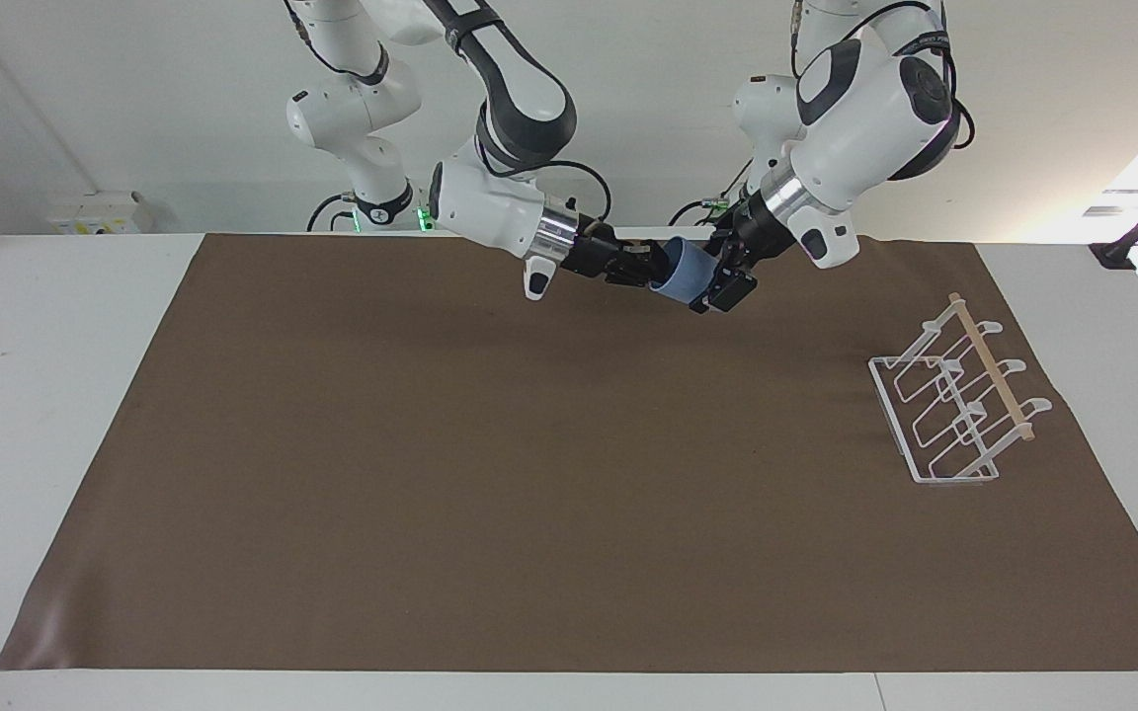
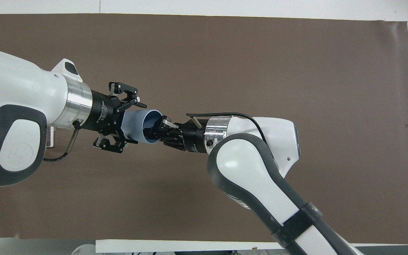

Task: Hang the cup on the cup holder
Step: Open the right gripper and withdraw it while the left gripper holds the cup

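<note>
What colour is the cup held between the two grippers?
Light blue; the cup shows best in the overhead view.

Matt plastic cup (image 1: 685, 269); wire, wood cup holder (image 1: 954, 400)

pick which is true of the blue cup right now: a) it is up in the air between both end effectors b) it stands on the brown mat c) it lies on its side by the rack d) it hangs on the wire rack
a: the cup is off the mat, the right end effector at its rim and the left end effector around its base, the cup holder bare.
</note>
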